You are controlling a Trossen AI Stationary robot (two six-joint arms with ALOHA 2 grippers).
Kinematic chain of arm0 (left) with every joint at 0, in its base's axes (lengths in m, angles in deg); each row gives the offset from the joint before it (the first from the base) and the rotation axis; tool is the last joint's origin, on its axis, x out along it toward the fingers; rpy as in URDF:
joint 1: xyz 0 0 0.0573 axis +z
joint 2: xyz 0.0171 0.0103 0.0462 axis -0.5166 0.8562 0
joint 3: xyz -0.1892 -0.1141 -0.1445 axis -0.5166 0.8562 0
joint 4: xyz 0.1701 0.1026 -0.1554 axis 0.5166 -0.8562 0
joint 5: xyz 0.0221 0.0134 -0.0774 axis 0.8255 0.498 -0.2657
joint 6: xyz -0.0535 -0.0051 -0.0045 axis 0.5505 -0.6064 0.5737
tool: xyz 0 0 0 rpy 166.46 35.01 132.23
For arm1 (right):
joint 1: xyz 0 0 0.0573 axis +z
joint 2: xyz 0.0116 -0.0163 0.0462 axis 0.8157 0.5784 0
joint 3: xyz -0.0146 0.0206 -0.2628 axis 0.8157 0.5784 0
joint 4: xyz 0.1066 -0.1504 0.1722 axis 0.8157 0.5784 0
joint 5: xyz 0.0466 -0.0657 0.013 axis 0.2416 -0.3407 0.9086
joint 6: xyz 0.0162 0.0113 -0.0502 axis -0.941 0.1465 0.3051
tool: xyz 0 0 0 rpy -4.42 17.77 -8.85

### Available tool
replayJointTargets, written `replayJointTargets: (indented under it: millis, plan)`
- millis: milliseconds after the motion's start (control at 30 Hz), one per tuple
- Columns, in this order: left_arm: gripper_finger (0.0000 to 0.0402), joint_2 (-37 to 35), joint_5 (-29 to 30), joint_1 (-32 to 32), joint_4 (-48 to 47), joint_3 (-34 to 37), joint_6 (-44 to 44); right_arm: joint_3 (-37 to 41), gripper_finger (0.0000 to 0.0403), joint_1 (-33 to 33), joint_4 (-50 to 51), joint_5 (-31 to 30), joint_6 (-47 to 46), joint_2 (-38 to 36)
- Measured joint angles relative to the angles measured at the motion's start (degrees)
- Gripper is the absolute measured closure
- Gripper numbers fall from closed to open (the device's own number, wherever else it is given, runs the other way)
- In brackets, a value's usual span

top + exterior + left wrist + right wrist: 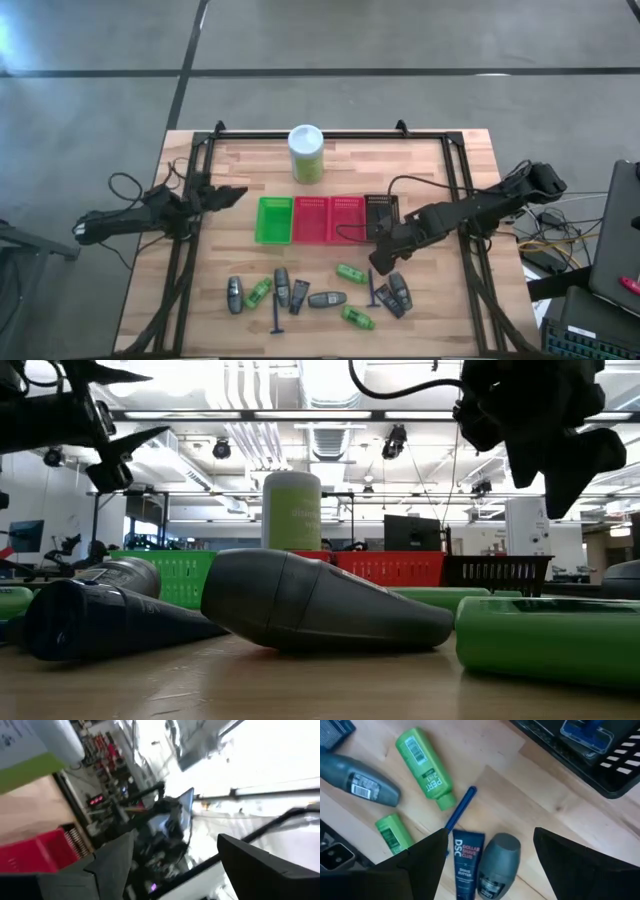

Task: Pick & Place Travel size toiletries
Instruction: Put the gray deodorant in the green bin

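Pale wooden plank table (440, 310) with a black frame, set on a grey floor; behind it, an open hall with bright ceiling lights. Toiletries scattered along the near edge: grey bottles (323, 299), green bottles (350, 273), a blue stick (276, 318). Right end effector (383, 262) hovering over them, fingers spread, gripping nothing. Left end effector (232, 194) raised at the left side, likewise spread wide.

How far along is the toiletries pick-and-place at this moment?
Done: one blue item lies in the black basket. In hand: nothing; the right gripper, open, hovers above the dark tube and grey bottle. The left gripper waits open at the table's left edge. Left: green bottles and the rest, on the wood; green basket and red baskets look empty.
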Motion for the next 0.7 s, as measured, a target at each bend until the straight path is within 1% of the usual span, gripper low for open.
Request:
replayJointTargets:
  millis: [67,100,133,167,267,333,367,433,500,600,700]
  plan:
    - [0.0108,0.39,0.2,-0.04,-0.93,-1.2,-0.04,0.13,0.0115,-0.21,0.12,0.39,0.93,0.0]
    - [0.0108,0.78,0.23,-0.05,-3.74,-2.62,0.47,0.13,0.0115,-0.39,0.16,0.53,1.35,0.0]
    - [0.0108,1.33,0.24,-0.07,-9.54,-4.91,1.03,0.13,0.0114,-0.5,0.35,0.62,1.59,0.0]
    - [0.0108,2.16,0.29,-0.09,-16.85,-7.69,1.06,0.13,0.0112,-0.73,0.86,0.68,1.94,0.0]
    - [0.0108,8.01,2.39,-0.09,-46.27,-18.56,-0.4,0.15,0.0105,-1.27,2.81,0.97,3.68,0.0]
    - [0.0108,13.3,3.23,-0.11,-60.14,-25.76,-1.88,0.2,0.0099,-1.66,3.79,1.38,5.01,0.0]
    - [0.0108,15.81,3.29,-0.1,-64.57,-29.05,-2.69,0.2,0.0097,-1.81,4.04,1.57,5.79,-0.02]
    - [0.0108,20.68,2.52,-0.11,-70.26,-34.57,-4.27,0.2,0.0092,-2.19,4.4,1.9,7.29,-0.09]
    - [0.0108,25.27,-0.66,-0.18,-73.19,-39.2,-4.79,0.2,0.0089,-2.93,4.42,2.9,9.06,-0.21]
    - [0.0108,31.78,-6.61,-1.21,-79.87,-44.54,-1.98,0.2,0.0084,-4.09,4.93,3.19,10.84,-0.29]
    - [0.0108,38.01,-11.94,-5.06,-88.85,-47.34,2.23,0.2,0.0079,-5.31,7.54,3.17,12.82,-0.48]
